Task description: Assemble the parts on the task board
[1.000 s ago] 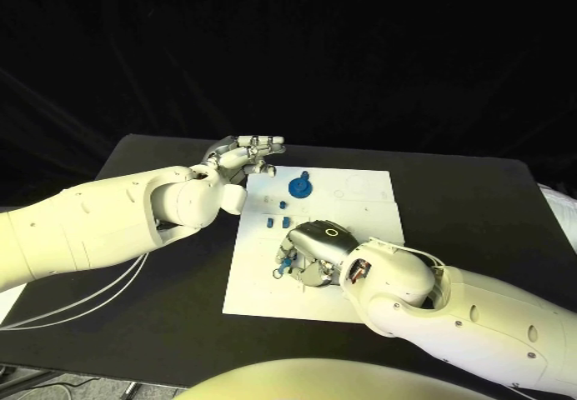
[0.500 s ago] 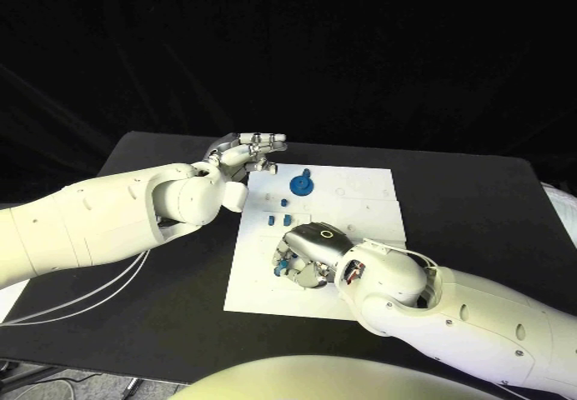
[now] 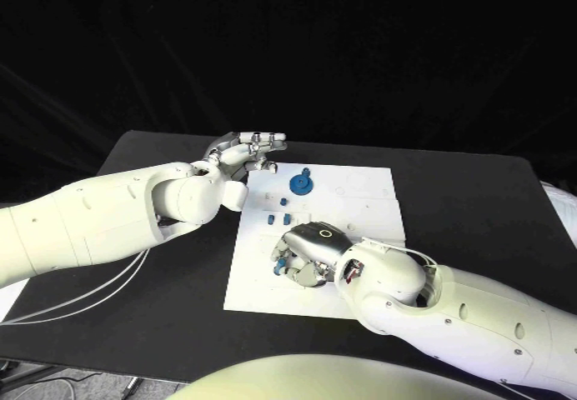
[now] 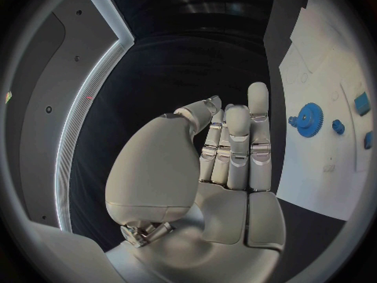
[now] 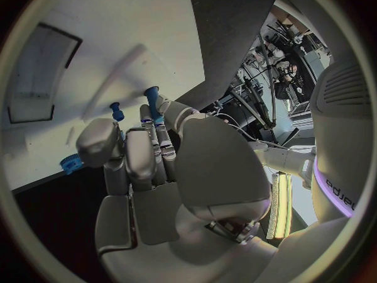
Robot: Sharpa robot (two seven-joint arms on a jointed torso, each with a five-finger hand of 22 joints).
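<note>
White task board (image 3: 361, 208) carries small blue parts (image 3: 278, 220); one a gear (image 3: 302, 182).

The left arm (image 3: 108, 217) comes in from the left side of the head view and reaches toward the far side of the table, bent at the wrist. Its left hand (image 3: 247, 152) is raised, palm facing sideways, holding nothing, the fingers (image 4: 235, 144) straight and side by side, with the thumb folded across the palm. The right arm (image 3: 469, 317) comes in from the lower right of the head view and angles inward. Its right hand (image 3: 310, 248) is turned palm down and held low, its fingers (image 5: 141, 160) curled under, and whether they grip anything cannot be made out.
</note>
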